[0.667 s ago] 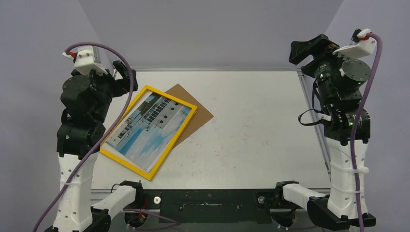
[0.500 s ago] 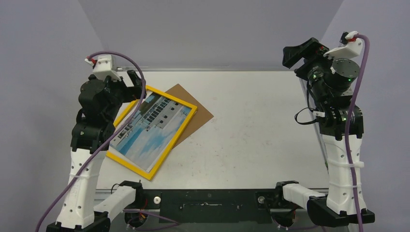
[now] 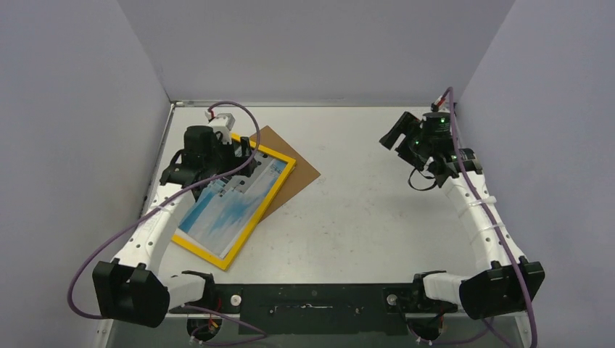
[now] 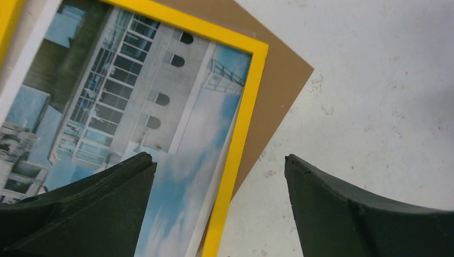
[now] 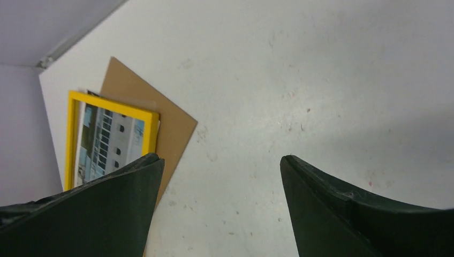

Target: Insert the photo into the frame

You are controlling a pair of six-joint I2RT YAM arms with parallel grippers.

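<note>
The photo (image 3: 221, 206) lies askew under the frame (image 3: 259, 214), atop a brown board (image 3: 297, 177); both jaws gape wide, empty.

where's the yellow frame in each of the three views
top external: the frame lies tilted on the table, left of centre.
left wrist: the frame fills the left half, with one yellow side running down the middle.
right wrist: the frame is small, near the left edge.
shared landmark: the brown backing board sticking out from under the frame.
</note>
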